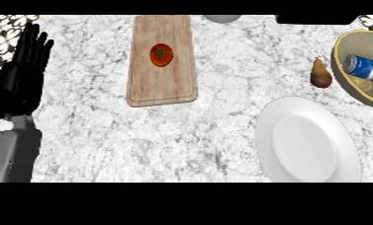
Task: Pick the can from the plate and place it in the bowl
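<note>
Left hand (25, 66), black and open with its fingers straight and pointing up, rests at the left edge of the marble surface (146, 140) and holds nothing; its grey forearm (18, 155) comes in at the lower left corner. No right hand shows anywhere in the view.

Nearest the hand, toward the far middle of the surface, a wooden cutting board (162, 83) lies lengthwise with a red tomato (161, 55) on its far half. A white plate (306, 140) sits near the right end of the front edge, well apart from the board, and nothing stands on it. Beyond the plate, a brown pear (319, 74) stands just beside a tan bowl (339, 46) that is cut off by the right edge.

Inside that bowl lies the can (359, 66), blue and white, tipped on its side against the inner wall and only partly in view.

With the can off the plate and in the bowl, the job appears done: the pick and the placement both look complete, and no hand has hold of the can. Nothing visibly remains beyond keeping the arms clear of the bowl.
</note>
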Robot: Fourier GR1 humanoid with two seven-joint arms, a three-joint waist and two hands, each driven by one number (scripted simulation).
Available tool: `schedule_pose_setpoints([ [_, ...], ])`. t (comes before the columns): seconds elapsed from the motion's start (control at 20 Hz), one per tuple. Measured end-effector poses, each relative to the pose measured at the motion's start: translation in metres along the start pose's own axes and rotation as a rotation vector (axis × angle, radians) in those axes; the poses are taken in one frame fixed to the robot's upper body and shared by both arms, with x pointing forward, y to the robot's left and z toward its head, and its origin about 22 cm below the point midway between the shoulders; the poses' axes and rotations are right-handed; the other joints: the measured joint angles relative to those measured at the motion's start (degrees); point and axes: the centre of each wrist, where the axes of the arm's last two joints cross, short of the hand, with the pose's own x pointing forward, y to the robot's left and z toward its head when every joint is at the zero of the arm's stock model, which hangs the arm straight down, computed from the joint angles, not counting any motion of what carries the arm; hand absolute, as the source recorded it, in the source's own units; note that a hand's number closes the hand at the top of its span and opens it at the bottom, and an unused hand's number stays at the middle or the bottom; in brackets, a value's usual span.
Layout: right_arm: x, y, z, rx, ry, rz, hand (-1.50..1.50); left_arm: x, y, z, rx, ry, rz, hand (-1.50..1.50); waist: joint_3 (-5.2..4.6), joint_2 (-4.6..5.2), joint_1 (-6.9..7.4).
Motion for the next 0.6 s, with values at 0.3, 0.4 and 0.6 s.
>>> schedule_pose_setpoints([
  [0.3, -0.010, -0.038, 0.015, -0.230, -0.028, -0.132, -1.50, 0.001, 0.004, 0.003, 0.001, 0.002, -0.005, 0.00, 0.03, 0.03, 0.11],
  [0.4, -0.016, -0.055, 0.025, -0.288, -0.015, -0.163, -1.50, 0.003, 0.004, 0.003, 0.000, -0.002, -0.008, 0.00, 0.04, 0.05, 0.06],
  [0.6, -0.032, -0.088, 0.050, -0.371, 0.013, -0.229, -1.50, 0.003, 0.006, 0.003, 0.005, 0.000, -0.006, 0.00, 0.15, 0.25, -0.01],
])
